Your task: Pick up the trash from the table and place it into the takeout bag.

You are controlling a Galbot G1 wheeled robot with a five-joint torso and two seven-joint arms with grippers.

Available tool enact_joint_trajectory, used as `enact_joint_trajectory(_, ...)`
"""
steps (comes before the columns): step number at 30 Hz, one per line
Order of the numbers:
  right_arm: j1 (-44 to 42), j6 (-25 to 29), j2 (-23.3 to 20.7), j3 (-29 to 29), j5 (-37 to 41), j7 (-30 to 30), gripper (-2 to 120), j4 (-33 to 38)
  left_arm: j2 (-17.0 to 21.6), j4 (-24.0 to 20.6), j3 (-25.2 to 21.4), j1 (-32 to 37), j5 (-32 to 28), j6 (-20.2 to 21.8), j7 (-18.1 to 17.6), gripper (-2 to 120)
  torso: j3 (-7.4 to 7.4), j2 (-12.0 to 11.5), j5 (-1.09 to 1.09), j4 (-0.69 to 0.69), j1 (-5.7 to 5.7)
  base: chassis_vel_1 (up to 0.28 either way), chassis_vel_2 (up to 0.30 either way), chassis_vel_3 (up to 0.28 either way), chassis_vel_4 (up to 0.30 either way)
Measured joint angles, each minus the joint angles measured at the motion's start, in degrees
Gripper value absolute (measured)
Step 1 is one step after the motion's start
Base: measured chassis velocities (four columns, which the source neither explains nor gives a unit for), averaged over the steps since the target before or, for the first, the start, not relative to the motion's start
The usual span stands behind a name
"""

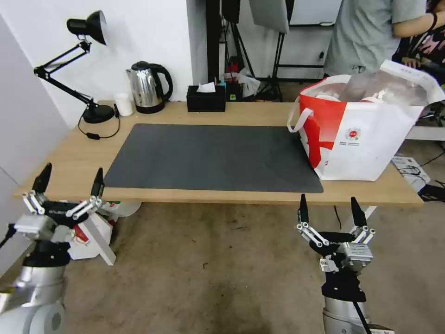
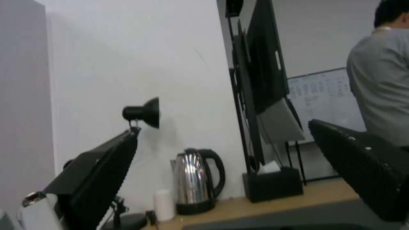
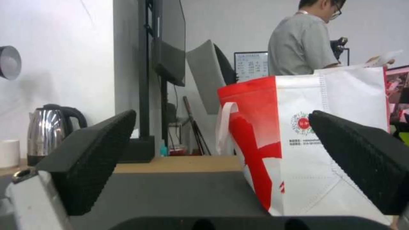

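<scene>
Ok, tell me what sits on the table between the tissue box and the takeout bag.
Nothing: in the head view, only bare wood of the table and the dark grey mat lie between the tissue box and the takeout bag.

Table (image 1: 65, 157): dark mat (image 1: 213, 157), kettle (image 1: 147, 87), tissue box (image 1: 206, 99), desk lamp (image 1: 83, 65).
Takeout bag (image 1: 366, 139): upright, table's right end.
Left tool (image 1: 69, 185): spread wide, before the near edge.
Right tool (image 1: 330, 211): likewise, below the bag.
</scene>
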Motion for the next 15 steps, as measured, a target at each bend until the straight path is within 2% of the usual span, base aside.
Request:
enact_joint_trajectory(3,0.0,0.0,0.0,0.0,0.0,0.0,100,0.0,-0.4,1.1,0.1,1.0,0.0,-1.3,0.9,100,0.0,0.0,0.01,0.0,0.0,0.0,0.0,0.0,0.0)
enact_joint_trajectory(6,0.0,0.0,0.0,0.0,0.0,0.0,100,0.0,-2.1,3.9,1.8,2.9,0.0,-5.1,3.0,100,0.0,0.0,0.0,0.0,0.0,0.0,0.0,0.0,0.0)
enact_joint_trajectory(15,0.0,0.0,0.0,0.0,0.0,0.0,100,0.0,-3.3,5.4,2.7,4.2,0.0,-8.1,4.6,100,0.0,0.0,0.0,0.01,0.01,0.0,0.0,0.0,0.0)
